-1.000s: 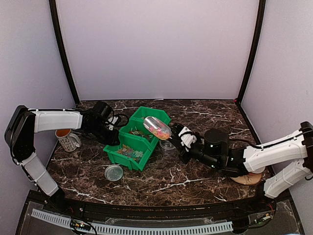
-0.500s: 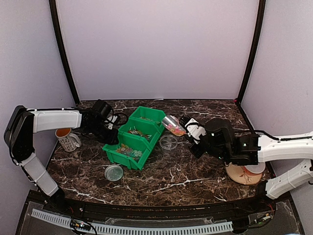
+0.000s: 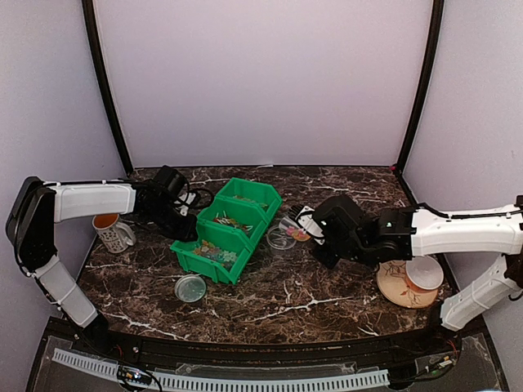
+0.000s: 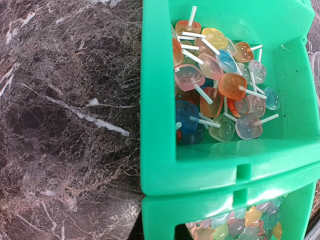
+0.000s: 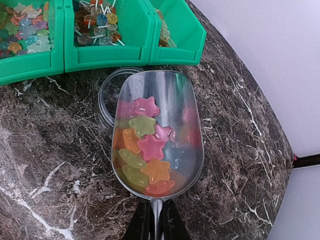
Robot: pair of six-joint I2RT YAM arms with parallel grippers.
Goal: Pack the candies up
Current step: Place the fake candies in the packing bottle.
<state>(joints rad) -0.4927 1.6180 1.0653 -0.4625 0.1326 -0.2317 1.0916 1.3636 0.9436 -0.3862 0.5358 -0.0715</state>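
1. The right claw was clamped on the handle of the metal scoop, with both fingers tight against the handle.
2. The scoop was held low over the marble tabletop, just right of the green bins.
3. The scoop carried the candies: star-shaped pieces in pink, yellow, orange, green and blue, heaped toward the handle end.
4. The mouth of the scoop overlapped the rim of a clear round cup. The cup stood just to the right of the bins, and its contents could not be determined.
5. Three green bins stood joined in a diagonal row.
   - The near bin held more star candies in mixed colours.
   - The middle bin held flat lollipops on white sticks.
   - The far bin held yellowish pieces too small to identify.
6. The left claw was at the left side of the bin row with its jaws together. Whether it pinched a bin wall could not be determined.
7. A clear round lid lay flat on the tabletop in front of the near bin.
8. A mug stood at the left edge.
9. A plate carrying a small white bowl stood at the right.
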